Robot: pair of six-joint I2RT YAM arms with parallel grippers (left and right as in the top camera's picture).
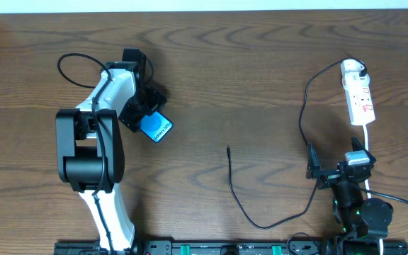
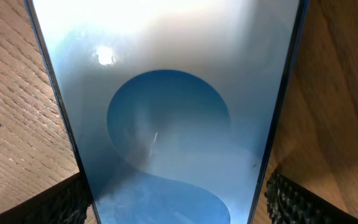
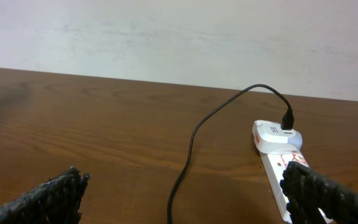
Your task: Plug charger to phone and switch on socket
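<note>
The phone (image 1: 160, 129), with a bright blue screen, lies angled at the left of the table. It fills the left wrist view (image 2: 166, 112). My left gripper (image 1: 147, 115) straddles its sides, with both finger pads (image 2: 176, 190) at its edges. The charger, a thin black cable (image 1: 236, 198), runs from its free plug tip (image 1: 228, 149) in a loop to a white adapter (image 1: 353, 69) on the socket, a white power strip (image 1: 362, 103). My right gripper (image 1: 335, 161) is open and empty below the strip. Its view shows the cable (image 3: 191, 143) and the strip (image 3: 275, 165) ahead of the gripper (image 3: 182, 186).
The table is dark wood (image 1: 261, 71). The left arm's white and black body (image 1: 94, 152) stands left of the phone. The strip's white cord (image 1: 368, 142) runs down past the right arm's base (image 1: 360, 212). A pale wall (image 3: 166, 31) lies beyond the far edge.
</note>
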